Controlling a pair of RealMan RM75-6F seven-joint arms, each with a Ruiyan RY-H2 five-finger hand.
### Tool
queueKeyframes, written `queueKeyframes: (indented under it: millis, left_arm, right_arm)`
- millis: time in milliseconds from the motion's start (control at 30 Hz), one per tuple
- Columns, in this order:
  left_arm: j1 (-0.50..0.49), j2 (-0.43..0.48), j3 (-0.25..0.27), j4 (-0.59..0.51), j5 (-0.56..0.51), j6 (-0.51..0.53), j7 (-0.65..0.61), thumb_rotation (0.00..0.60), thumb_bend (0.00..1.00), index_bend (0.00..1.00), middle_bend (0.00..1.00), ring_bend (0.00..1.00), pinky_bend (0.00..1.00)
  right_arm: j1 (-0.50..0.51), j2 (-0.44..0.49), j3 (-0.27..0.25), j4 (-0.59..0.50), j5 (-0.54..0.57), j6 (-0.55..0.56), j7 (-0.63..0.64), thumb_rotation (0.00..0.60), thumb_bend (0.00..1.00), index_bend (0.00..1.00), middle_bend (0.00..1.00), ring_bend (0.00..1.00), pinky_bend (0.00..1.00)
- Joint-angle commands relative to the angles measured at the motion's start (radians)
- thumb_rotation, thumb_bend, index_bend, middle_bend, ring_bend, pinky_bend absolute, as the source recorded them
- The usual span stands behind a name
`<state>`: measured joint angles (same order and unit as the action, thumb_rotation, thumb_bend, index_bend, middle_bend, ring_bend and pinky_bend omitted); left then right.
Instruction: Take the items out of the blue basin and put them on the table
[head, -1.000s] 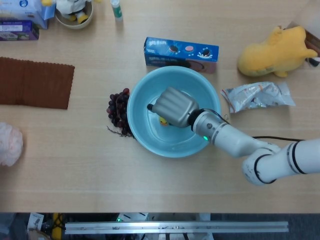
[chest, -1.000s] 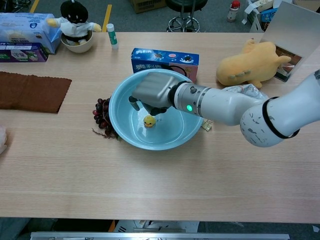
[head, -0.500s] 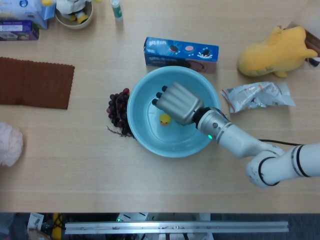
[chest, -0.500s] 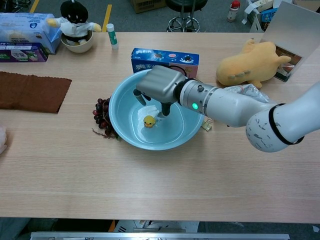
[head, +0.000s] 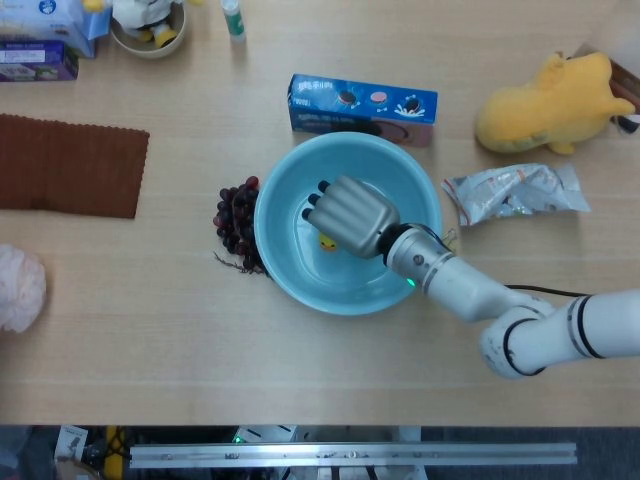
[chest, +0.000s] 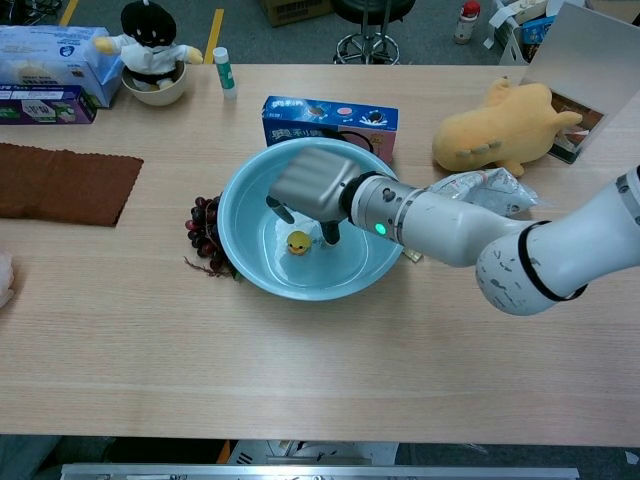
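The right hand (head: 351, 216) reaches into the blue basin (head: 280, 262) from the right side, palm down, its fingers (chest: 329, 231) spread apart and pointing at the basin floor. It holds nothing. A small yellow duck toy (chest: 297, 242) sits on the bottom of the basin, just beside the fingertips in the chest view and partly hidden under the hand in the head view (head: 326, 243) (whether a finger touches it cannot be told). The left hand shows in neither view.

The basin stands near the middle of the bench (head: 150, 330). A bunch of dark grapes (head: 236, 217) lies against the basin's left rim. Behind the basin lies a blue cookie box (head: 363, 105), close to its far rim. To the right, a clear plastic packet (head: 515, 191) rests on the bench, and a yellow plush toy (head: 548, 103) lies beyond it. A brown cloth (head: 68, 165) lies well apart at the left.
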<state>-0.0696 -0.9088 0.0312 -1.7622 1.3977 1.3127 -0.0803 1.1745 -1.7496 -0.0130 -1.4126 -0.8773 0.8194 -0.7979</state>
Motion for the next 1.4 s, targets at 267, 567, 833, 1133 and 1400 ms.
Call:
queueKeyframes:
  millis: [267, 567, 833, 1133, 1400]
  left_arm:
    - [0.003, -0.001, 0.003, 0.008, 0.0, -0.001, -0.009, 0.6, 0.27, 0.19, 0.25, 0.23, 0.33]
    - [0.003, -0.003, 0.002, 0.012, 0.0, -0.002, -0.012, 0.6, 0.27, 0.19, 0.25, 0.23, 0.33]
    - [0.003, -0.005, 0.0, 0.014, -0.004, -0.004, -0.011, 0.6, 0.27, 0.19, 0.25, 0.23, 0.33]
    - [0.004, -0.006, 0.0, 0.022, -0.006, -0.006, -0.018, 0.6, 0.27, 0.19, 0.25, 0.23, 0.33]
    - [0.007, -0.007, 0.001, 0.024, -0.004, -0.003, -0.019, 0.6, 0.27, 0.19, 0.25, 0.23, 0.33]
  right_arm:
    - [0.006, -0.061, 0.005, 0.059, 0.045, -0.005, -0.067, 0.6, 0.07, 0.44, 0.41, 0.35, 0.56]
    - [0.012, -0.097, 0.019, 0.1, 0.075, -0.014, -0.098, 0.6, 0.13, 0.47, 0.41, 0.35, 0.56]
    - [0.017, -0.117, 0.027, 0.117, 0.085, -0.025, -0.111, 0.6, 0.15, 0.47, 0.41, 0.35, 0.56]
    - [0.021, -0.133, 0.026, 0.133, 0.103, -0.027, -0.138, 0.6, 0.16, 0.47, 0.41, 0.35, 0.56]
    - [0.024, -0.143, 0.029, 0.136, 0.107, -0.025, -0.149, 0.6, 0.16, 0.47, 0.41, 0.35, 0.56]
